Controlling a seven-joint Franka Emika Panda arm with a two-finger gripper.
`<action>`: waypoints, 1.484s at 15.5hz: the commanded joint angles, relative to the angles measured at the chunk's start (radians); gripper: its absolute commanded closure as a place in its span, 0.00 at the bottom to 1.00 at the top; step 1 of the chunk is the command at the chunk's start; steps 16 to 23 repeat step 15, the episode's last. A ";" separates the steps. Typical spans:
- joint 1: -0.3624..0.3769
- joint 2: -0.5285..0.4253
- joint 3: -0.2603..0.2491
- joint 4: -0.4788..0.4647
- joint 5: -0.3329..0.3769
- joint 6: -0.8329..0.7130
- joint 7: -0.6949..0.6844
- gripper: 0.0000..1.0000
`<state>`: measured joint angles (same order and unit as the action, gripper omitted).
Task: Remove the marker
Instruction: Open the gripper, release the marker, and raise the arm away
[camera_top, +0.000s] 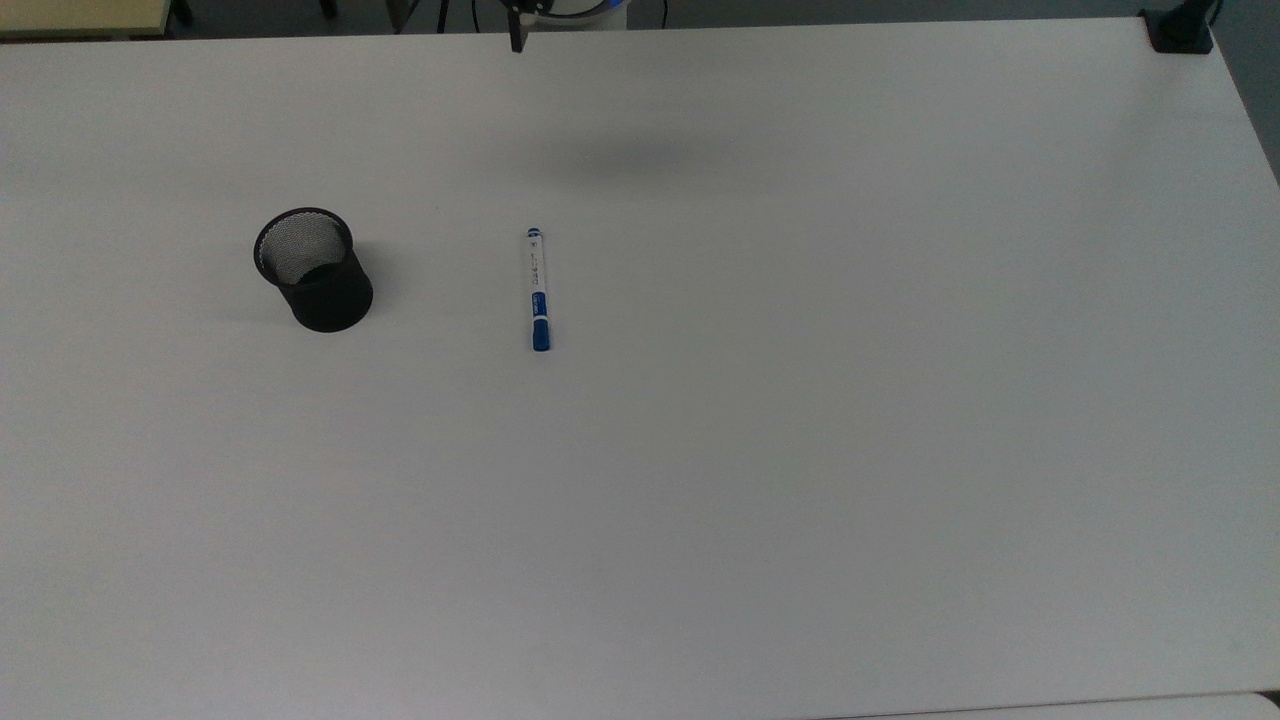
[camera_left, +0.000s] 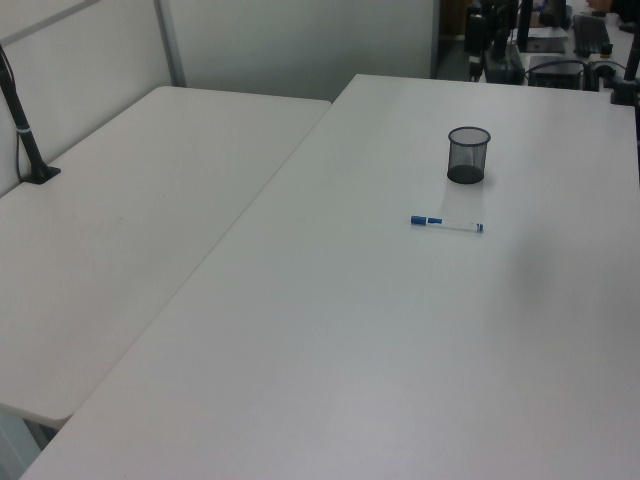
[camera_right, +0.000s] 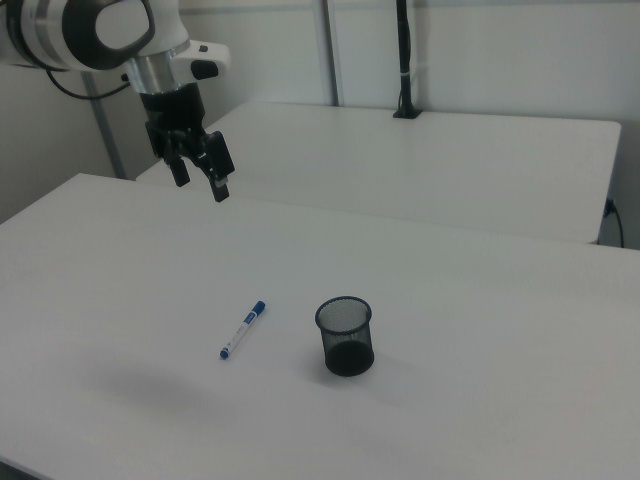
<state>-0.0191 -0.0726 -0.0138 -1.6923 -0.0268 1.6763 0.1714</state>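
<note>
The marker (camera_top: 538, 290) lies flat on the white table (camera_top: 800, 450), a slim white barrel with a blue cap. It lies to the right of the black mesh cup (camera_top: 312, 268) in the top view. The left view shows the marker (camera_left: 446, 223) in front of the cup (camera_left: 468, 155). In the right view my gripper (camera_right: 201, 186) hangs high above the table's far left part, well away from the marker (camera_right: 243, 329) and the cup (camera_right: 346, 337). Its fingers are open with nothing between them.
A black clamp (camera_top: 1180, 30) sits on the table's top right corner in the top view. A second white table (camera_left: 150, 200) adjoins on the left view's left, with a black post (camera_left: 25, 130) clamped to it.
</note>
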 joint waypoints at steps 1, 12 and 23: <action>0.035 -0.018 -0.054 -0.024 0.025 -0.009 -0.022 0.00; -0.015 0.042 -0.043 0.040 0.019 0.088 -0.121 0.00; -0.015 0.040 -0.043 0.040 0.018 0.086 -0.127 0.00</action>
